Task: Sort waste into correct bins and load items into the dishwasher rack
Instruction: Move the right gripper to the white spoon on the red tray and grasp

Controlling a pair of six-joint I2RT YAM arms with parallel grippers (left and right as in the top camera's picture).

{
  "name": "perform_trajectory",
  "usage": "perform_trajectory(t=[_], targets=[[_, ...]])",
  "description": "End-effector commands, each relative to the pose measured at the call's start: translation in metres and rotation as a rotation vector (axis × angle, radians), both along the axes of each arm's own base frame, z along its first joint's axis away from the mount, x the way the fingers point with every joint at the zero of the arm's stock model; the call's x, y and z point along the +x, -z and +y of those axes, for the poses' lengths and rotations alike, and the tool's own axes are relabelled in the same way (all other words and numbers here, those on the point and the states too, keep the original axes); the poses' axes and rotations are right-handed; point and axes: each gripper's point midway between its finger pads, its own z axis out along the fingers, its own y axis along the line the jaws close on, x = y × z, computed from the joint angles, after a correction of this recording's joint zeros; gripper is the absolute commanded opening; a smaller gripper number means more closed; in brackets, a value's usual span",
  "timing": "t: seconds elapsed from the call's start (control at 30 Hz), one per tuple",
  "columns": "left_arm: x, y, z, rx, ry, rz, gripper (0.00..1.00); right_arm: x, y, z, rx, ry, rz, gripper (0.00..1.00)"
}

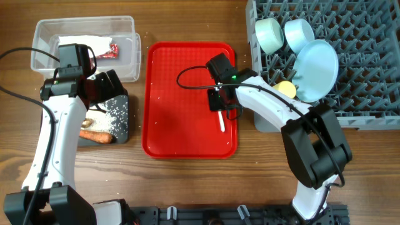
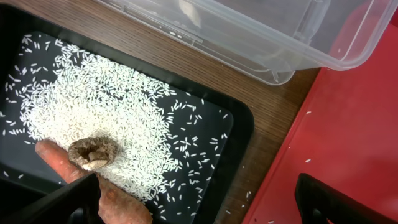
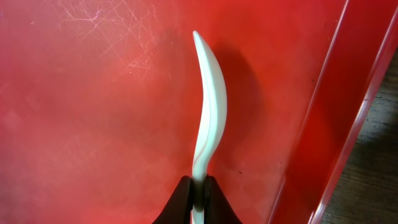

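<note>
My right gripper (image 1: 220, 101) is shut on the handle of the white plastic spoon (image 1: 221, 122) over the red tray (image 1: 181, 125). In the right wrist view the jaws (image 3: 199, 194) pinch the spoon (image 3: 210, 118). My left gripper (image 1: 103, 87) is open and empty above the black tray (image 1: 124, 132). That tray holds rice grains (image 2: 93, 106), the brown lump (image 2: 93, 152) and the carrot piece (image 2: 56, 160). The clear tub (image 1: 44, 34) holds the napkin (image 1: 81, 44) and the red wrapper (image 1: 111, 50). The grey rack (image 1: 369, 94) holds the mint bowl (image 1: 270, 34), blue bowl (image 1: 299, 32), plate (image 1: 315, 69) and yellow cup (image 1: 286, 89).
The red tray lies between the bins and the rack, with a few stray rice grains on it. The left wrist view shows the tub's corner (image 2: 261, 37) and the red tray's edge (image 2: 348, 143) close beside the black tray's rim (image 2: 242, 124). Cables trail from both arms.
</note>
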Motion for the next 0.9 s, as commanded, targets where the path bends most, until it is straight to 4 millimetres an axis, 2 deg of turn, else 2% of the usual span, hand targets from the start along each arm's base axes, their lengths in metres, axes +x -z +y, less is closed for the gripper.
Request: perform_trajectory(t=[0.0,0.13,0.43,0.57,0.73,0.77,0.83,0.87], targets=[[0.002,-0.005,0.003,0.006,-0.019,-0.016,1.00,-0.009,0.021,-0.010,-0.050,-0.026,0.036,0.04],[0.002,-0.005,0.003,0.006,-0.019,-0.016,1.00,-0.008,0.028,-0.009,-0.040,-0.048,0.010,0.04],[0.002,-0.005,0.003,0.006,-0.019,-0.016,1.00,-0.020,0.051,-0.016,-0.039,-0.048,0.010,0.05],[0.002,-0.005,0.003,0.006,-0.019,-0.016,1.00,-0.029,0.060,-0.016,-0.021,-0.072,0.022,0.15],[0.002,-0.005,0.003,0.006,-0.019,-0.016,1.00,-0.030,0.061,-0.017,-0.023,-0.072,0.024,0.20],[0.002,-0.005,0.003,0.006,-0.019,-0.016,1.00,-0.030,0.061,-0.017,-0.023,-0.071,0.025,0.19],[0.002,-0.005,0.003,0.006,-0.019,-0.016,1.00,-0.030,0.061,-0.017,-0.023,-0.071,0.025,0.04],[0.002,-0.005,0.003,0.006,-0.019,-0.016,1.00,-0.030,0.061,-0.017,-0.023,-0.071,0.025,0.04]])
